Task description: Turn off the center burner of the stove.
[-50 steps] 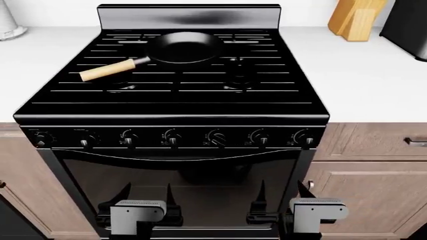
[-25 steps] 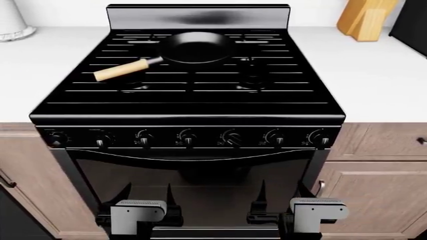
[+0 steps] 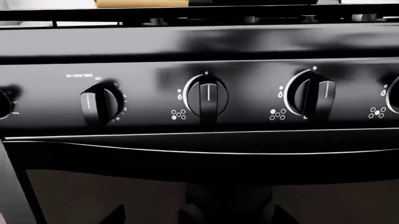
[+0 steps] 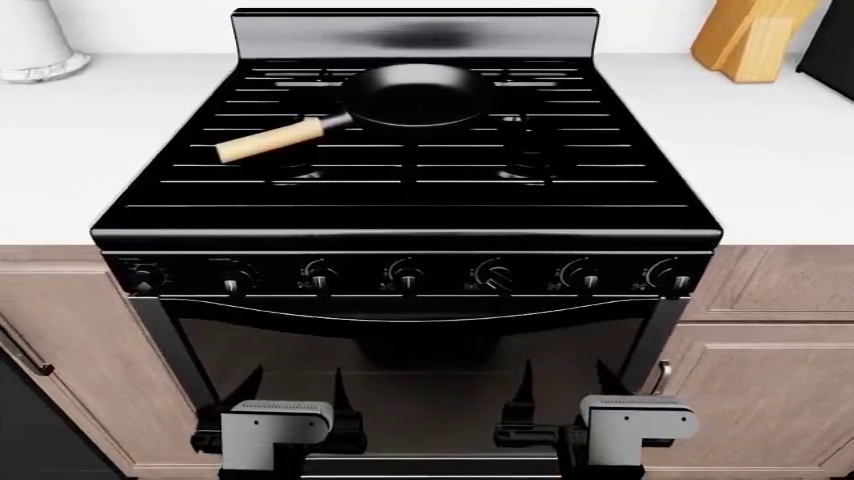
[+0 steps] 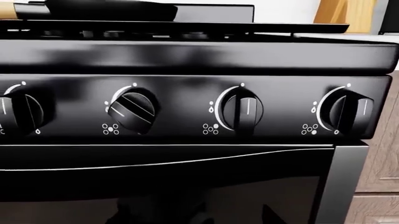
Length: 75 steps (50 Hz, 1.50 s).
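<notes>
The glossy black stove fills the middle of the head view, with a row of seven front knobs. The fifth knob from the left is turned at a slant; the others point straight up. In the right wrist view the slanted knob shows left of two upright knobs. The left wrist view shows a timer knob and two upright knobs. My left gripper and right gripper are both open and empty, low in front of the oven door, well below the knobs.
A black frying pan with a wooden handle sits on the rear grates. A wooden knife block stands on the white counter at the back right, a white object at the back left. Wood cabinets flank the stove.
The whole stove has slid to the right in the head view, so the view has moved left. Both grippers keep their place and stay open.
</notes>
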Available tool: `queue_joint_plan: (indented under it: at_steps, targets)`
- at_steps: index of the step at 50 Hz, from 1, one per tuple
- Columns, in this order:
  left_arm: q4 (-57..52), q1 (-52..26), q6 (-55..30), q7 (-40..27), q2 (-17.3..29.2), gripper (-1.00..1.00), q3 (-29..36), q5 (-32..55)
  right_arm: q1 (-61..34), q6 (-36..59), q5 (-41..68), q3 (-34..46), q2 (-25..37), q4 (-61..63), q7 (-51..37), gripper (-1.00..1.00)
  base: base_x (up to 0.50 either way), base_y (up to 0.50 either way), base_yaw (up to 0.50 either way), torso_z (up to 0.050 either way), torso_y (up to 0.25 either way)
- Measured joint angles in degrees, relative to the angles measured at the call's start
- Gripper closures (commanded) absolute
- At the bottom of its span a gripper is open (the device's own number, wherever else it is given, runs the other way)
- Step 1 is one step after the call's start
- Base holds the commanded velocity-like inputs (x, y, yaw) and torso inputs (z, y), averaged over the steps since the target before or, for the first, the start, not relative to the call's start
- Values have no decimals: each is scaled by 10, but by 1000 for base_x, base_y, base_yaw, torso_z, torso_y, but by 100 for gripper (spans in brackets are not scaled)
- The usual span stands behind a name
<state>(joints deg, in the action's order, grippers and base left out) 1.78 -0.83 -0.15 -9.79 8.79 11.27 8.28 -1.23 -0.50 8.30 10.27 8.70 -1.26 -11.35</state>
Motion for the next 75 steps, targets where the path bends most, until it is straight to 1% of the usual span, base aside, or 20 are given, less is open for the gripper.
queue_joint_plan:
  at_steps: [38,75]
  targets:
    - [0,-2,3,-12,10,-100,13,11,-2,-4,10,14,10,-2,-13,-100,0,120,0,0,0]
    - [-2,-2,6,-22,20,-100,25,19,-6,7,19,21,18,1,-33,-100,54,0,0,0,0]
